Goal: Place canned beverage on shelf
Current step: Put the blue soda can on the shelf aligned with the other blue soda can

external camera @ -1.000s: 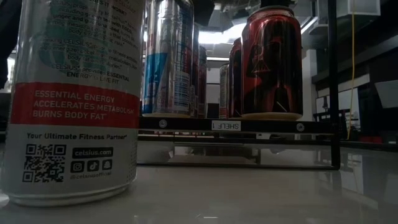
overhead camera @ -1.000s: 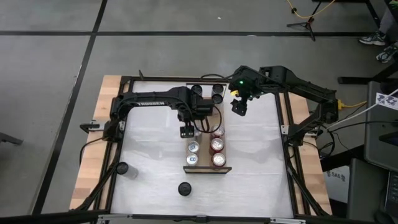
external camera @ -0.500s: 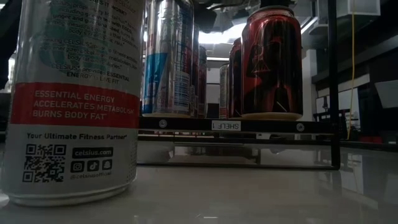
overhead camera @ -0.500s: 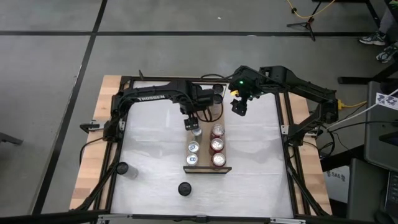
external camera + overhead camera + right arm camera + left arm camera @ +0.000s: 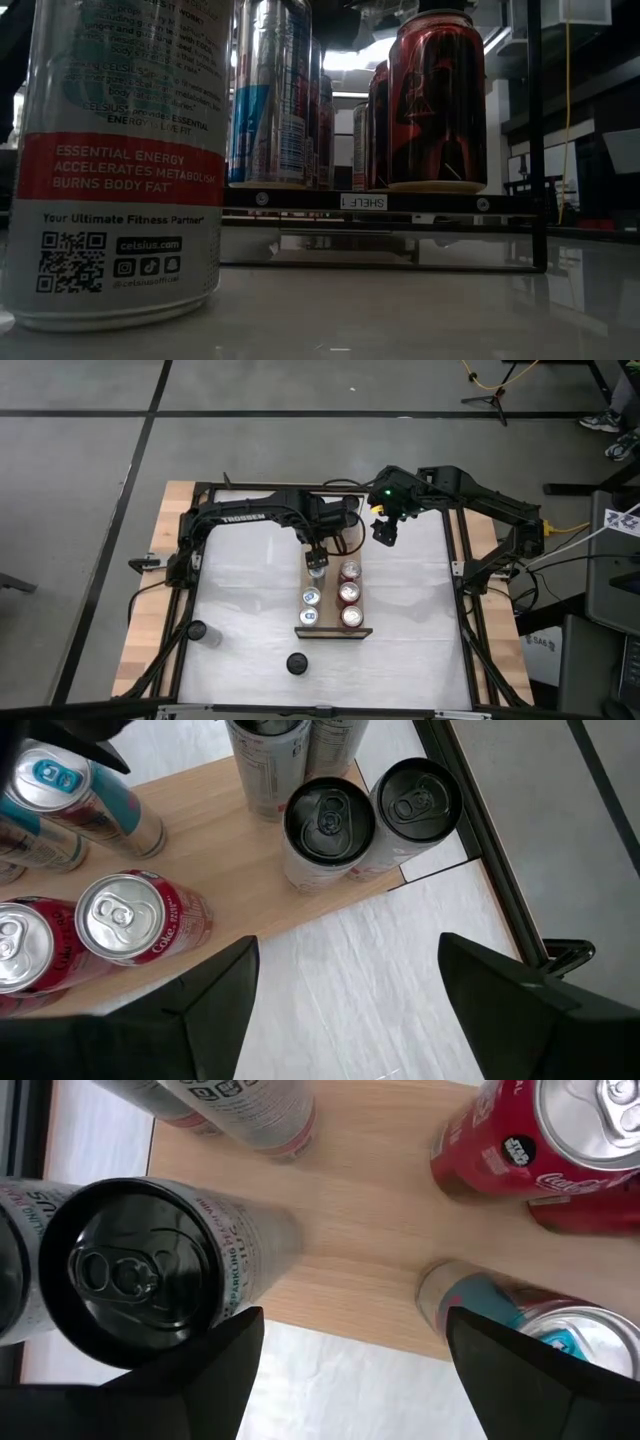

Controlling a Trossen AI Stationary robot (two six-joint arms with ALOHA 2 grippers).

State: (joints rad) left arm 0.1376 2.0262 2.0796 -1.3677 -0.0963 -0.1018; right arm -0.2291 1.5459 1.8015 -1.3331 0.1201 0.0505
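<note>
The shelf (image 5: 331, 584) is a light wooden plank running from near to far at the table's middle. On it stand three silver cans (image 5: 310, 598) in the left row, three red cans (image 5: 349, 594) in the right row, and dark-topped cans (image 5: 349, 517) at its far end. My left gripper (image 5: 317, 557) hangs open above the left row, just beyond the farthest silver can (image 5: 520, 1315), with only wood and table between its fingers (image 5: 355, 1315). My right gripper (image 5: 385, 532) waits open, high beside the shelf's far right (image 5: 350, 940).
Two loose cans stand on the white table: one at the near left (image 5: 197, 630), one near the front edge (image 5: 296, 662). A large white and red can (image 5: 120, 160) fills the low view's left. A dark frame (image 5: 190, 560) rims the table.
My left gripper has moved from beside the shelf's left edge toward the table's right and far edges, over the left row of cans, tipping as it went. Its fingers have stayed open. The cans have not moved.
</note>
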